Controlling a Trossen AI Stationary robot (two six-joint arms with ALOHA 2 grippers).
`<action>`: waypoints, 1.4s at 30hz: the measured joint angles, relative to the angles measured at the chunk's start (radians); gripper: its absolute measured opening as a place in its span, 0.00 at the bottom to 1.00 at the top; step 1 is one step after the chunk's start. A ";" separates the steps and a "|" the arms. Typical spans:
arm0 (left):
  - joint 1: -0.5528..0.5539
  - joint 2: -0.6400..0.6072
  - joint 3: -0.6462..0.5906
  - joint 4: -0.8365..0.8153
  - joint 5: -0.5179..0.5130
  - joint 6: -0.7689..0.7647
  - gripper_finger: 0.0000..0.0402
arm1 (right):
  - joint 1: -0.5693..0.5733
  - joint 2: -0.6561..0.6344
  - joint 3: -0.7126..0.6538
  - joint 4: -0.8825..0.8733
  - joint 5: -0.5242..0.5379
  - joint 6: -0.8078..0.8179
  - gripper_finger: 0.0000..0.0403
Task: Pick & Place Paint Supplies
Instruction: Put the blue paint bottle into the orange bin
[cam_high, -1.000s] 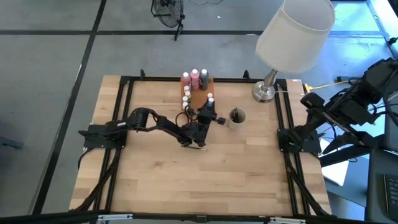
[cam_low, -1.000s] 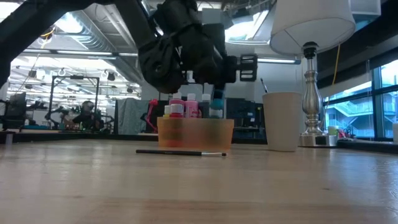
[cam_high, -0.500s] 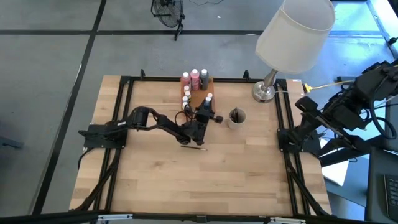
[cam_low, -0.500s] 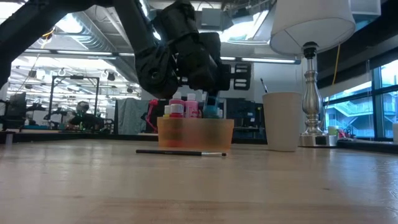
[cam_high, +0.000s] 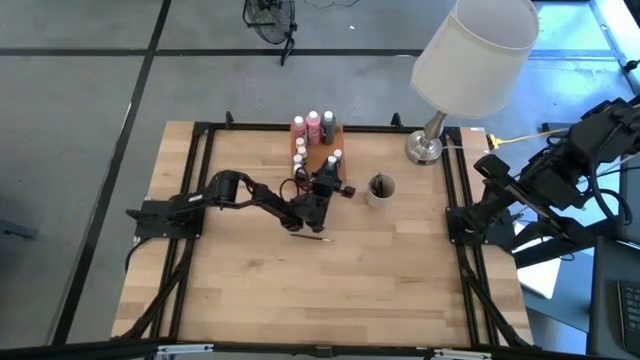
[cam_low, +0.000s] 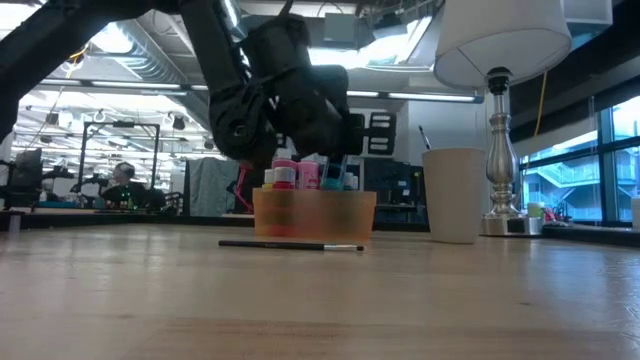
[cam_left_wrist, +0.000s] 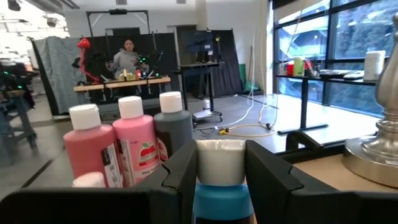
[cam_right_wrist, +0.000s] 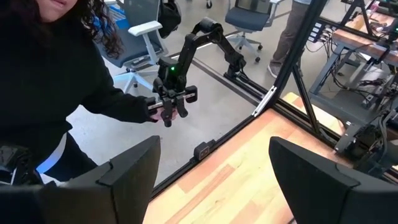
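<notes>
My left gripper (cam_left_wrist: 221, 155) is shut on a blue paint bottle (cam_left_wrist: 220, 204) with a white cap, among the bottles in the translucent orange tray (cam_low: 314, 214). Red (cam_left_wrist: 93, 152), pink (cam_left_wrist: 136, 142) and grey (cam_left_wrist: 176, 127) bottles stand just beyond it. More bottles (cam_high: 313, 125) stand upright at the tray's far end. A thin dark paintbrush (cam_low: 290, 244) lies flat on the table in front of the tray. My right gripper (cam_right_wrist: 214, 168) is open, raised off the table's right side, with nothing between its fingers. My left gripper pinches the blue bottle's white cap (cam_left_wrist: 220, 163) between its two fingers, one on each side. The fingers lie about level and come from the near left. The bottle stays upright; the tray wall hides its foot, so whether it stands on the tray cannot be told.
A pale cup (cam_high: 381, 190) holding dark brushes stands right of the tray. A lamp with a metal foot (cam_high: 424, 148) and a wide white shade stands at the far right. A person in black (cam_right_wrist: 56, 93) is beyond the table's edge in the right wrist view.
My left gripper has sunk a little toward the tray with the blue bottle, still shut on it, and has drifted slightly toward the table's left. The bottle has stayed upright.
</notes>
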 joint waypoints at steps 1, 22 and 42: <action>0.000 0.000 -0.010 0.000 0.003 -0.018 0.27 | 0.000 0.000 0.000 -0.005 0.001 -0.002 0.76; 0.006 0.019 -0.056 0.000 0.086 -0.088 0.27 | 0.000 0.002 0.000 -0.029 0.026 -0.021 0.76; 0.004 0.051 -0.063 -0.006 0.163 -0.121 0.27 | 0.000 0.035 0.000 -0.037 0.028 -0.029 0.76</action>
